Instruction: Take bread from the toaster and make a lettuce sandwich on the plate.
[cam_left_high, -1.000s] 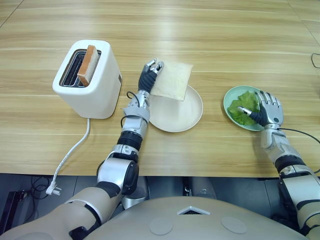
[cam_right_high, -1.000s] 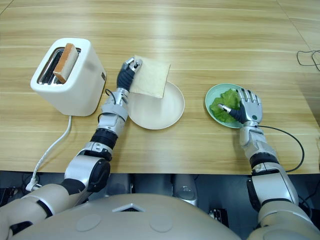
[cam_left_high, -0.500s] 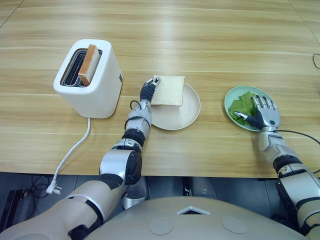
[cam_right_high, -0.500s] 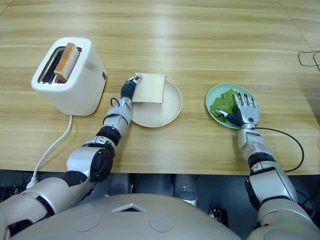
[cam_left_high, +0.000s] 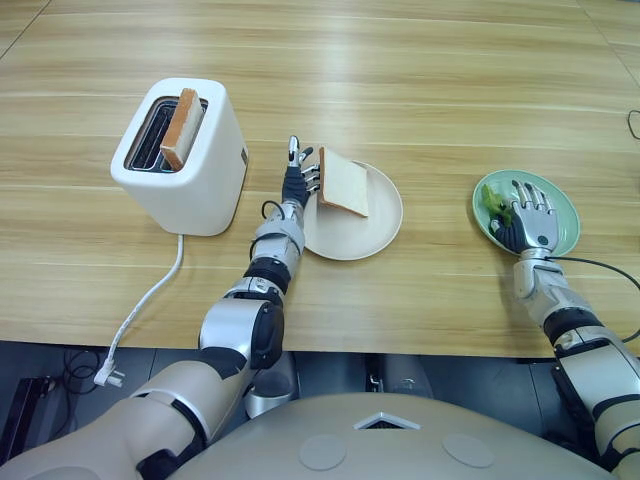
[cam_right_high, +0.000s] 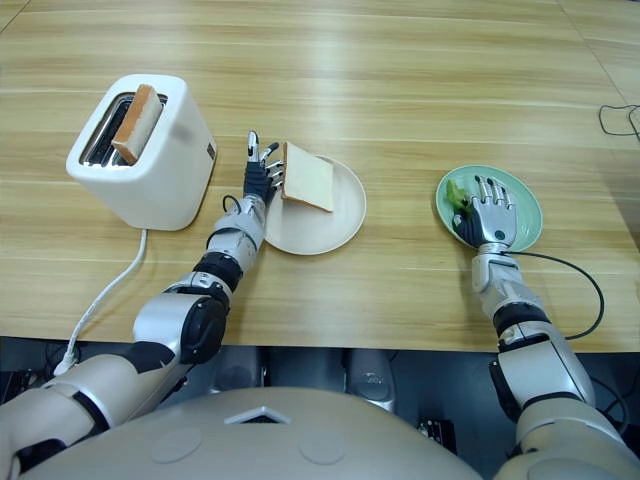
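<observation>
At the near edge of the worktop (cam_left_high: 400, 80), a white power cord (cam_left_high: 140, 310) ran off the wood and its plug (cam_left_high: 105, 378) hung below the edge. To the right, the right hand (cam_left_high: 527, 215) lay palm down over a green plate (cam_left_high: 565, 205). Its thumb was bent in against the lettuce, and most of its fingers were stretched out. The lettuce (cam_left_high: 493, 200) sat on that plate, mostly under the hand, with a bunched leaf showing at the hand's left side.

A little farther in, near the middle, stood a beige plate (cam_left_high: 372, 225), well apart from the green one. A bread slice (cam_left_high: 343, 183) rested on its left part, reaching the far-left rim. The slice looked tilted, with its left crust edge raised. The left hand (cam_left_high: 297, 180) was just beside that edge, over the worktop at the plate's left rim. One finger pointed away from the robot, the others were bent toward the bread, holding nothing. Whether they touched the crust could not be told.

Left of the hand stood a white toaster (cam_left_high: 185, 175), the cord leading from its near side. A second slice (cam_left_high: 180, 128) stood upright in one slot, its top well above the toaster.
</observation>
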